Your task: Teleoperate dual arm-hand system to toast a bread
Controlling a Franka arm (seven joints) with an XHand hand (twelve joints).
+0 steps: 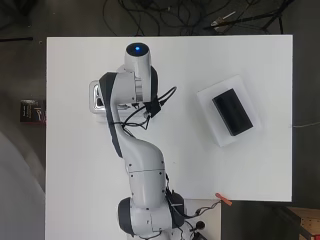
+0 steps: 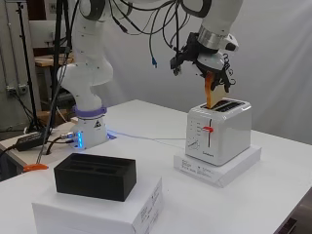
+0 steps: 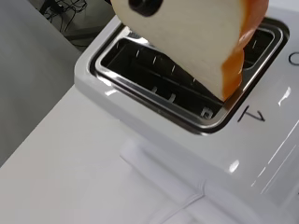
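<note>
My fingers (image 2: pixel 222 73) are curled around a slice of bread (image 2: pixel 213 92), pinching it at its top. The bread hangs tilted, and its bottom edge is right at the slot of the white toaster (image 2: pixel 219 131). The toaster stands on a flat white box (image 2: pixel 229 170). Well apart from it, a black holder (image 2: pixel 95 175) sits on another white box (image 2: pixel 112 209).

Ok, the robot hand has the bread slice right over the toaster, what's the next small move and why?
Probably lower it straight down. The robot hand holds the bread slice upright, its lower edge at the toaster's top. The wrist view shows the slice's corner over an open slot, not yet seated inside, so a short descent should feed it in.
</note>
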